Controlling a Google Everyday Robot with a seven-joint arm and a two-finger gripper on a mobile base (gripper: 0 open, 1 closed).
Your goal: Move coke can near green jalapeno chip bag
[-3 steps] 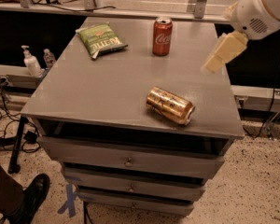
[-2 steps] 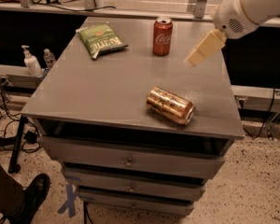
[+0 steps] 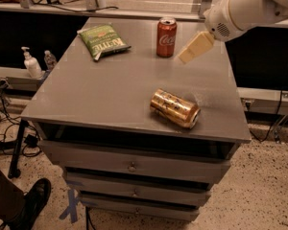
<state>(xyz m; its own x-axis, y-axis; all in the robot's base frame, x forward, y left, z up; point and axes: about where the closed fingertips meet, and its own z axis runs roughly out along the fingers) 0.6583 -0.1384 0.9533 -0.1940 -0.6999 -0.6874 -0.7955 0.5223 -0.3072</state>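
The red coke can stands upright at the back of the grey cabinet top, right of centre. The green jalapeno chip bag lies flat at the back left, about one bag's width from the can. My gripper, with pale yellow fingers, hangs from the white arm that comes in from the upper right. It is just right of the coke can, a little above the top and not touching it.
A shiny gold-bronze can lies on its side near the front right. The cabinet has drawers below. A soap dispenser and a small bottle stand on a ledge at left. A shoe shows at bottom left.
The arm and gripper have moved left, from the right edge of the top to just beside the coke can. The cans and the bag have not moved.
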